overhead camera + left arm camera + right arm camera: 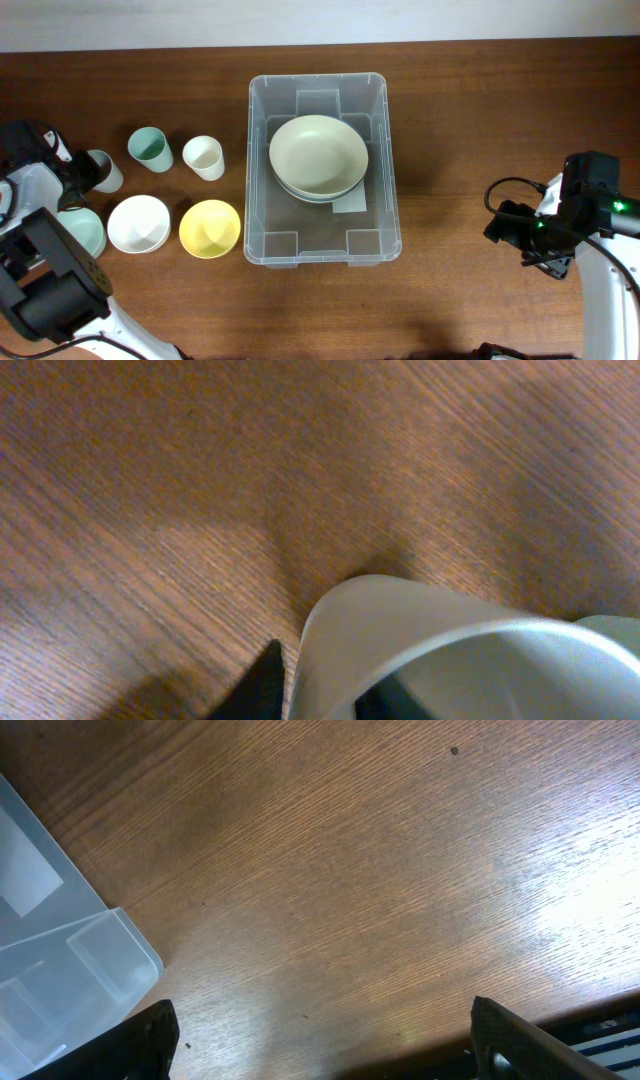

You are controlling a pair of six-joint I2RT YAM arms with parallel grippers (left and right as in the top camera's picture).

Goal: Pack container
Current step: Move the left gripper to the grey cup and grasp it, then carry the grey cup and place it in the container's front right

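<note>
The clear plastic container (262, 180) stands at the table's middle, with stacked pale green bowls (318, 155) inside. Its corner also shows in the right wrist view (60, 970). My left gripper (85, 172) is at the far left, closing on the wall of a pale grey cup (105, 170). In the left wrist view one finger is outside the cup (420, 630) and one inside, so the gripper (318, 685) is about to pinch the rim. My right gripper (535, 250) is open and empty over bare wood to the right of the container; it also shows in the right wrist view (325, 1050).
Left of the container stand a green cup (150, 148), a cream cup (203, 157), a white bowl (138, 223), a yellow bowl (209, 228) and a mint bowl (80, 232) partly under my left arm.
</note>
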